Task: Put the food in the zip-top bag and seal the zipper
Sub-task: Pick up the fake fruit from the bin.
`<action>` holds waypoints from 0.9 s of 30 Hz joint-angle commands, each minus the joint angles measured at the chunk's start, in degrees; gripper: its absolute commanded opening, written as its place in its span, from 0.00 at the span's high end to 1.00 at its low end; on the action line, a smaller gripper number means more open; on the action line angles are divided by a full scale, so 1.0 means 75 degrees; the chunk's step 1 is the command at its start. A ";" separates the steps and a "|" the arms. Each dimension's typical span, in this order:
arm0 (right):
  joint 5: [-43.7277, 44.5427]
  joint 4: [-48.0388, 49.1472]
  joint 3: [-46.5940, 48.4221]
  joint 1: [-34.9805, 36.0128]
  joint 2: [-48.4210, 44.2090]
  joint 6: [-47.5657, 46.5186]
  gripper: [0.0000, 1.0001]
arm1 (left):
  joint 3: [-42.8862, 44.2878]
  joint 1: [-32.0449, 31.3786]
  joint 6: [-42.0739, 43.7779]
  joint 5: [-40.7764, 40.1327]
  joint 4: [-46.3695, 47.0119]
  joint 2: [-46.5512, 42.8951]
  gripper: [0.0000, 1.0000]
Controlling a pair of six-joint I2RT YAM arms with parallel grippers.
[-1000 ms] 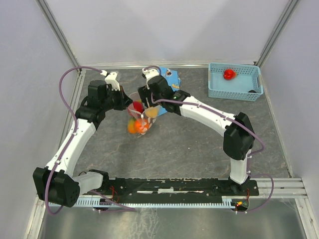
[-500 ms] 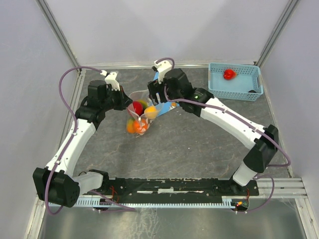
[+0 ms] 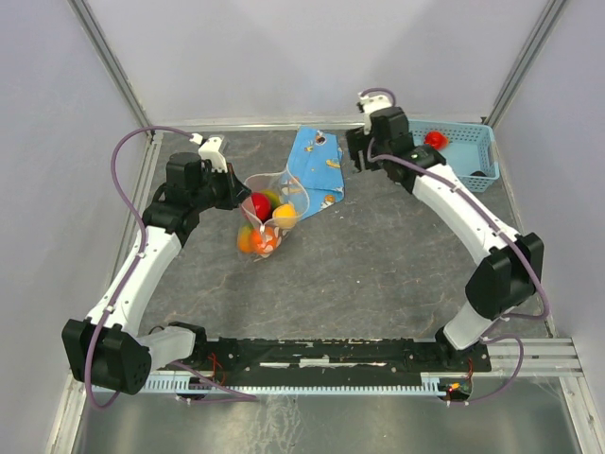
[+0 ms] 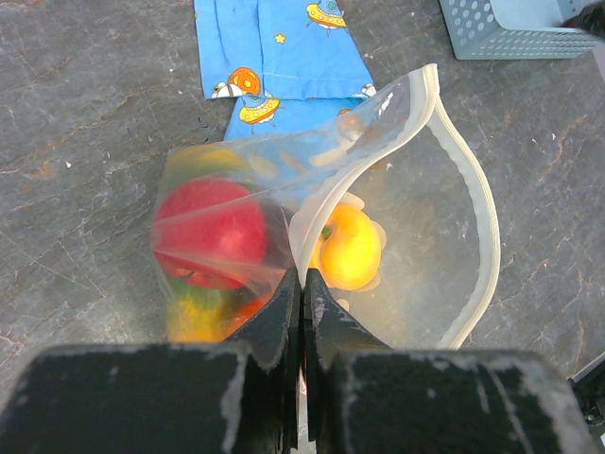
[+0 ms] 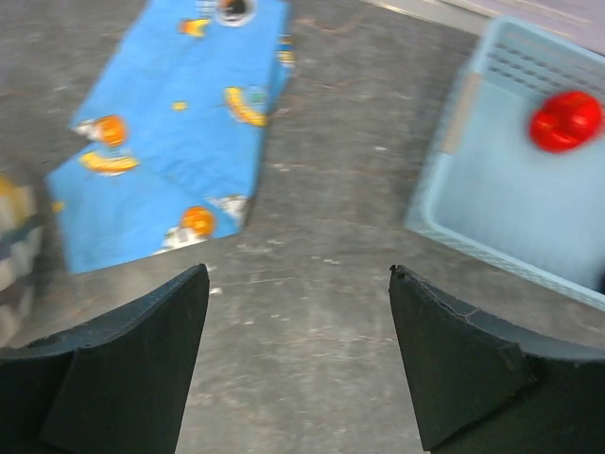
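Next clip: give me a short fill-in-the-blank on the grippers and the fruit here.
1. The left gripper is shut on the ___'s rim.
2. The right gripper is ___ and empty.
3. One red fruit lies in the light-blue ___.
Missing words: bag; open; basket.

Clear zip-top bag (image 4: 430, 203) gapes open, fruits (image 4: 350, 248) inside
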 commanded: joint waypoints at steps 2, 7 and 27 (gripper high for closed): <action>0.0587 0.0160 0.0120 -0.0982 0.0275 -0.0401 0.15 | 0.0037 0.0034 -0.0380 0.0143 0.0370 -0.0206 0.97; 0.0504 0.0459 0.0267 -0.1868 0.0747 -0.0388 0.13 | 0.0027 0.0039 -0.0383 0.0146 0.0364 -0.0198 0.97; -0.0201 0.1982 0.1747 -0.4150 0.3798 0.0679 0.05 | 0.0052 0.0051 -0.0321 0.0048 0.0264 0.0042 0.97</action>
